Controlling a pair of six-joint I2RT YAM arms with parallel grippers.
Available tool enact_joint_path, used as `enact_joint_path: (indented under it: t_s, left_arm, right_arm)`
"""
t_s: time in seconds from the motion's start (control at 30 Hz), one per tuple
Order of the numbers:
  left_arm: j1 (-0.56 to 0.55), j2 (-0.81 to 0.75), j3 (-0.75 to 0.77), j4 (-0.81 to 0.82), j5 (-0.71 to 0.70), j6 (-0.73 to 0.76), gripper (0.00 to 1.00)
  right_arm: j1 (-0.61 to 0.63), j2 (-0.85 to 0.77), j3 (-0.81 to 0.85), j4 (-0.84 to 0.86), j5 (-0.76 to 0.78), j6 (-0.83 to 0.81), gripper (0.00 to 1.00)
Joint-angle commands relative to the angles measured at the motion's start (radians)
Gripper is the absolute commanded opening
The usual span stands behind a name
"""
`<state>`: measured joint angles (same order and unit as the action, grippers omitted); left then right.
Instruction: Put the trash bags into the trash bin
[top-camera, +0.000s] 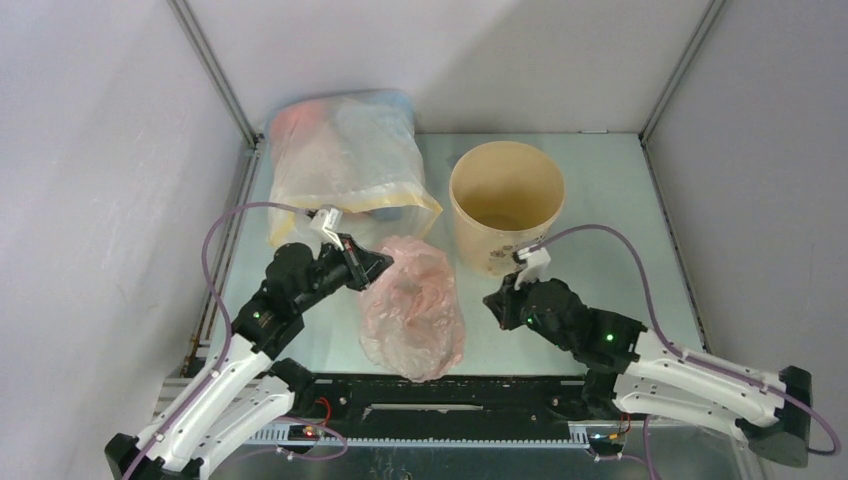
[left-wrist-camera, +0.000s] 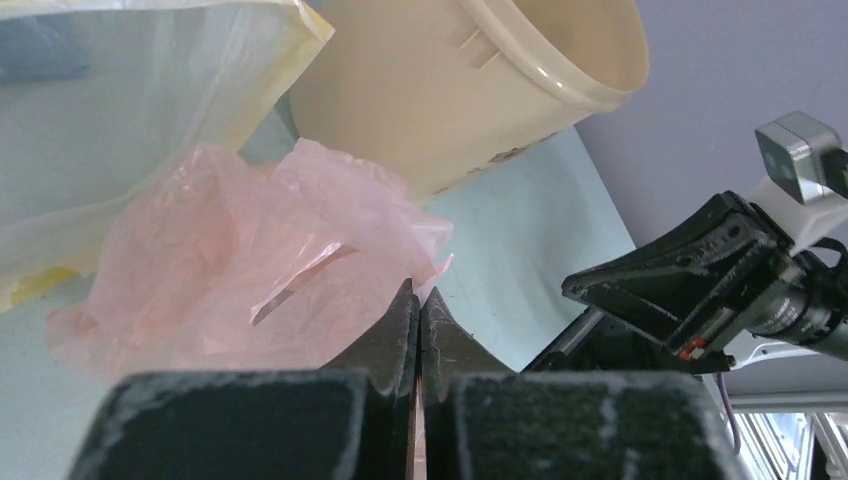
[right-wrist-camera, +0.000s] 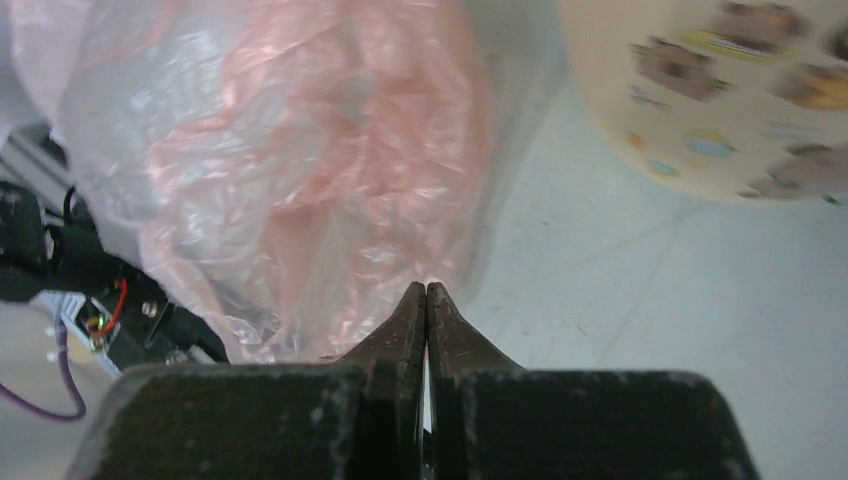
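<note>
Top external, trash bags (top-camera: 412, 305) just beside left end effector (top-camera: 383, 262)

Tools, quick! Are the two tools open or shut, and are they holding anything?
Left tool: shut, holding the pink bag.
Right tool: shut, holding nothing.

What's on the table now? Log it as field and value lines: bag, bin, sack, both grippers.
pink bag: hanging in the air from the left gripper, outside the bin, between the two grippers
trash bin: upright, mouth open, nothing visible inside
clear sack: yellow hem, stuffed, beside the bin at the far left
left gripper: shut, tips at the bag's edge, holding the bag
right gripper: shut, tips near the bag's other side
task state: bag not yet in the bin
</note>
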<state>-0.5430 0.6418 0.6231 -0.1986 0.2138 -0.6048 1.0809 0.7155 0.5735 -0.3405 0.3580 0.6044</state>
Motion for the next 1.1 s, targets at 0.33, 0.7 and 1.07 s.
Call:
enact_joint_path:
  t_s: [0.33, 0.7, 1.07]
  left_arm:
    - [-0.004, -0.047, -0.025, 0.018, 0.009, -0.059, 0.0]
    - [-0.005, -0.061, -0.04, 0.004, 0.022, -0.073, 0.0]
    - [-0.005, -0.058, 0.025, 0.001, 0.046, -0.097, 0.0]
  right_arm:
    - [0.155, 0.59, 0.132, 0.663, 0.002, -0.184, 0.0]
    - [0.189, 0.946, 0.176, 1.017, 0.082, -0.265, 0.0]
    - [0.17, 1.142, 0.178, 1.002, 0.008, -0.164, 0.0]
